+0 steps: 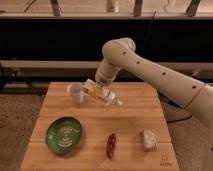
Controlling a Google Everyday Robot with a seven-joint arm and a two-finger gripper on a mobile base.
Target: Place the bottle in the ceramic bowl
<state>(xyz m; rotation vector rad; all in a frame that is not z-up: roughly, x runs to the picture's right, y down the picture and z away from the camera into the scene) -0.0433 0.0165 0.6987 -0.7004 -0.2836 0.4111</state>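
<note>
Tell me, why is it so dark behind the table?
Camera view: the background behind the wooden table sits in deep shadow; warm light falls on the tabletop, the round green ceramic bowl and the end effector near the small whitish plastic bottle; everything looks soft and blurry.

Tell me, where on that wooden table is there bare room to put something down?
Bare wood lies between the green bowl and the plastic cup, and along the right edge above the pale block. It is crowded at the back centre, where the gripper and bottle sit beside the cup.
</note>
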